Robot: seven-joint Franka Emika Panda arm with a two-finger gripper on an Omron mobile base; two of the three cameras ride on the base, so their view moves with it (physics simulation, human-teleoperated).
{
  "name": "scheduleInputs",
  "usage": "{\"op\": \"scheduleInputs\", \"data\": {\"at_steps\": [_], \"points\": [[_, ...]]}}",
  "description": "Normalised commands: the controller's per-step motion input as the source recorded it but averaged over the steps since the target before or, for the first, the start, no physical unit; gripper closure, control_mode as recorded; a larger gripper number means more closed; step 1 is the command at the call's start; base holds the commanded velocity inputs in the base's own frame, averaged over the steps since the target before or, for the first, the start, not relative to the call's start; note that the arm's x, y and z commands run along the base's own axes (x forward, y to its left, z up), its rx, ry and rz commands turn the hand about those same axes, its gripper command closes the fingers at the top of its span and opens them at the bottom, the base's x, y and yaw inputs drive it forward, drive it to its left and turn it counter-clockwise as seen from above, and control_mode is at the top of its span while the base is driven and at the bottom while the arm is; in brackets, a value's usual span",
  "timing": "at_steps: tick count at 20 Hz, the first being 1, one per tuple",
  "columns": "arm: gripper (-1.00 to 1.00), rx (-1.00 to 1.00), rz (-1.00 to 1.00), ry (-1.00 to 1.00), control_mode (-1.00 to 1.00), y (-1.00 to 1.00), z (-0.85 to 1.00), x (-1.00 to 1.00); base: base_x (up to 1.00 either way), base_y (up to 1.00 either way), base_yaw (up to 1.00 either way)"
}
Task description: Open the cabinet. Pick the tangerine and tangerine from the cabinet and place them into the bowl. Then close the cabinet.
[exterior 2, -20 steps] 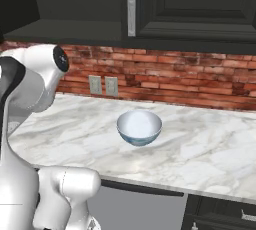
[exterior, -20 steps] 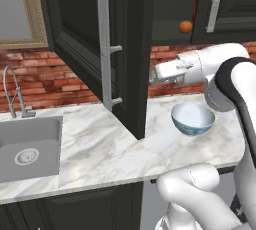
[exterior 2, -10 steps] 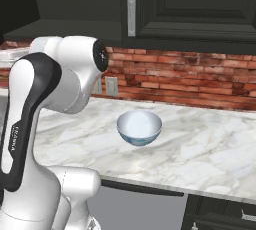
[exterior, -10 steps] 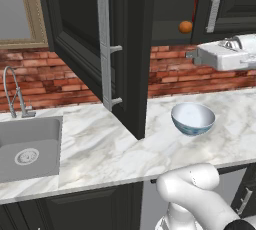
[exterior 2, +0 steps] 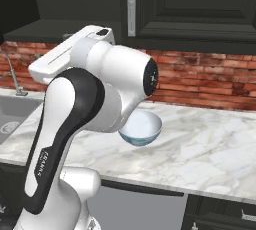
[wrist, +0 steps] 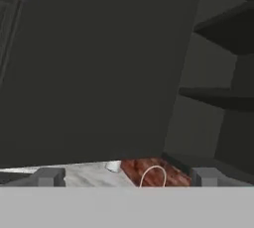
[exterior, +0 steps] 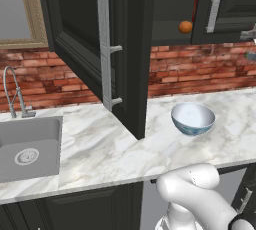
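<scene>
Cabinet (exterior: 125, 49) door swung out, its bar handle (exterior: 105, 39) upright; hand (wrist: 126, 176) spread wide, empty.

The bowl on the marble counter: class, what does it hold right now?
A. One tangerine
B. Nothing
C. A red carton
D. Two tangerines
B. The bowl shows a bare white inside in the left base view, while a tangerine sits on the shelf of the open cabinet above it.
</scene>
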Motion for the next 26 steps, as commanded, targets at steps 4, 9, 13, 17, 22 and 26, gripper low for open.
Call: {"op": "scheduleInputs", "data": {"at_steps": [4, 9, 13, 17, 22, 26], "points": [[-1.0, 0.04, -0.34, -0.28, -1.0, -0.62, 0.37, 0.01, 0.0, 0.0, 0.0], [-1.0, 0.13, -0.44, -0.08, -1.0, -0.4, 0.07, 0.2, 0.0, 0.0, 0.0], [-1.0, 0.27, -0.51, 0.0, -1.0, -0.28, -0.2, 0.08, 0.0, 0.0, 0.0], [-1.0, 0.25, -0.39, 0.03, -1.0, -0.03, -0.29, 0.12, 0.0, 0.0, 0.0], [-1.0, 0.02, -0.13, 0.09, -1.0, 0.01, -0.14, 0.27, 0.0, 0.0, 0.0], [-1.0, 0.01, 0.0, 0.01, -1.0, 0.0, 0.0, 0.0, 0.0, 0.0, 0.0]]}}
